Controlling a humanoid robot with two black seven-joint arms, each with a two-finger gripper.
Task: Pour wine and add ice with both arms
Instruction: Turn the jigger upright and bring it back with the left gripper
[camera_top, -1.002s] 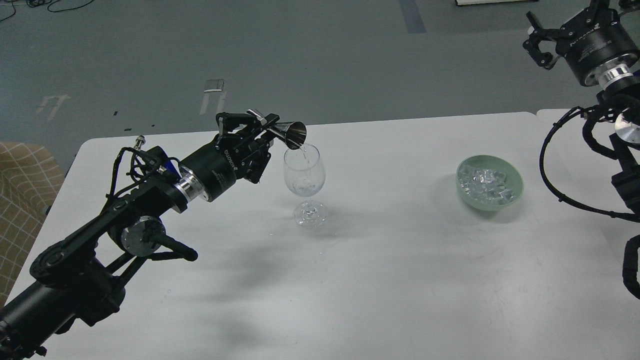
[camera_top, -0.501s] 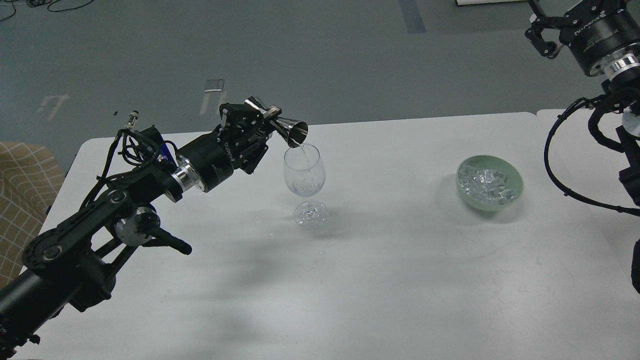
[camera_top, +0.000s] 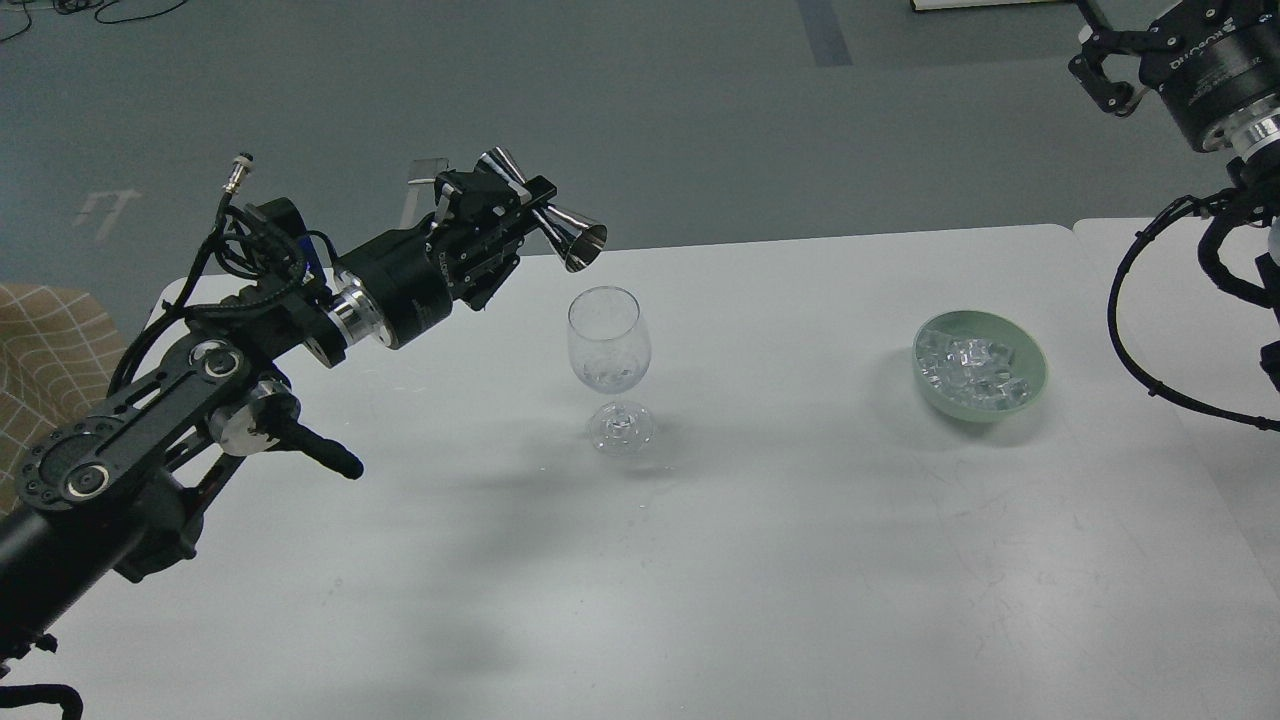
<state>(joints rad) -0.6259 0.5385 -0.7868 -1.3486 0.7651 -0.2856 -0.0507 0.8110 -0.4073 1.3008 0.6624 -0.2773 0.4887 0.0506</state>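
Steel jigger (camera_top: 545, 213) clamped in the left gripper (camera_top: 515, 205), tilted above-left of the glass (camera_top: 609, 340) holding wine, ice (camera_top: 972, 368) in the bowl (camera_top: 1035, 385), right gripper (camera_top: 1105, 72) raised, its grip unclear.

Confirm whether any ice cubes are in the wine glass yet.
No: the wine glass holds only a little wine, and the ice cubes all sit in the green bowl.

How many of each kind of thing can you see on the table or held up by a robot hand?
Wine glass: 1
Metal measuring cup, held by the left gripper: 1
Green bowl of ice cubes: 1
Total: 3 things; the cubes are too many to count.
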